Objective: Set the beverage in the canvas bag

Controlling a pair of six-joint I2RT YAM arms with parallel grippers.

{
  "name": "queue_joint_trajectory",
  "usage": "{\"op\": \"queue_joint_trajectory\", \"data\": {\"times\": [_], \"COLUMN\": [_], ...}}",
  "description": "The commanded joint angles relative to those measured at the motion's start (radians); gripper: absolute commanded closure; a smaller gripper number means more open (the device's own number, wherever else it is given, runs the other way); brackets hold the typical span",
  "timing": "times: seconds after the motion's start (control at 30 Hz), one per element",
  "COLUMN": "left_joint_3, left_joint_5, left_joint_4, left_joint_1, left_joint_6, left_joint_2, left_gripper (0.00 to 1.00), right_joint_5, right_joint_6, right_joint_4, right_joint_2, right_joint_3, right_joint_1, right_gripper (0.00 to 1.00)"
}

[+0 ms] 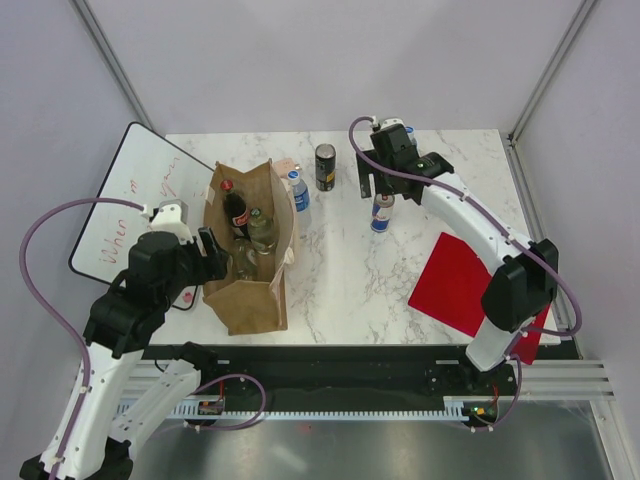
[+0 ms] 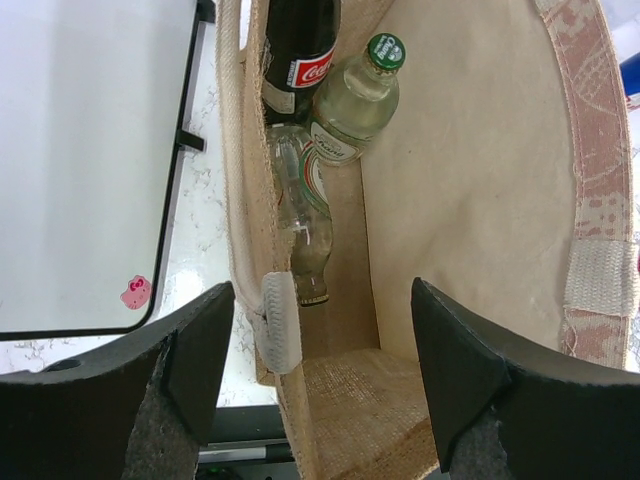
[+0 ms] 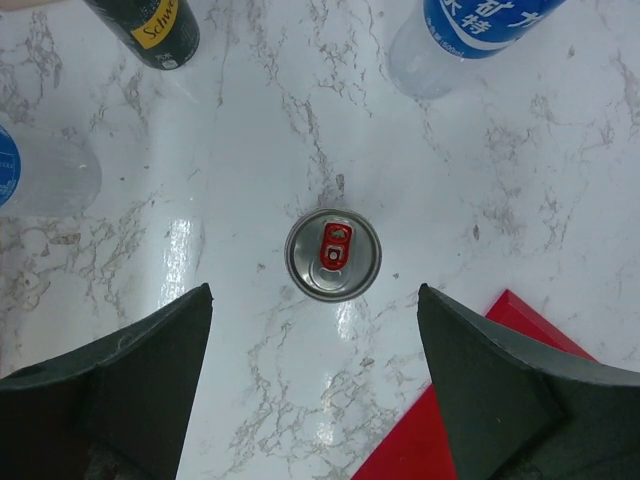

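The canvas bag (image 1: 255,305) stands upright on the left of the table (image 1: 340,285). It holds a Coca-Cola bottle (image 2: 300,45), a green-capped clear bottle (image 2: 355,100) and another clear bottle (image 2: 300,225). The left end effector (image 2: 320,370) hangs wide and empty over the bag's near rim. The right end effector (image 3: 315,365), also wide and empty, hovers above a red-tabbed beverage can (image 3: 332,255) on open white marble, near a red mat (image 1: 455,275).

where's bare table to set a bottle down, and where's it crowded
Bare marble lies between the canvas bag and the red mat, nearer than the blue can. Crowded: the far strip holding the water bottle and dark can.
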Motion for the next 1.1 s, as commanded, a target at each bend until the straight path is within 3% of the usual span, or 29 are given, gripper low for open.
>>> {"op": "queue_joint_trajectory", "data": {"times": [0.0,0.37,0.77,0.87,0.97,1.07], "left_joint_3": [-0.002,0.000,-0.009,-0.010,-0.005,-0.003], "left_joint_5": [0.015,0.023,0.026,0.032,0.035,0.040], "left_joint_4": [0.024,0.041,0.036,0.036,0.038,0.038], "left_joint_1": [-0.001,-0.001,-0.001,-0.001,-0.003,-0.001], "left_joint_6": [0.022,0.054,0.053,0.051,0.053,0.053], "left_joint_2": [-0.011,0.007,-0.009,-0.006,-0.002,0.003], "left_gripper": [0.22,0.22,0.28,0.34,0.42,0.49], "right_joint_5": [-0.062,-0.047,-0.097,-0.085,-0.075,-0.070], "right_joint_6": [-0.031,-0.059,-0.072,-0.074,-0.076,-0.077], "right_joint_4": [0.006,0.015,0.081,0.078,0.063,0.043], "right_joint_2": [0.067,0.171,0.190,0.176,0.156,0.126], "right_joint_3": [0.015,-0.001,-0.029,-0.029,-0.020,-0.008], "right_joint_1": [-0.026,-0.074,-0.083,-0.083,-0.083,-0.083], "right_gripper": [0.10,0.12,0.24,0.35,0.59,0.72]}}
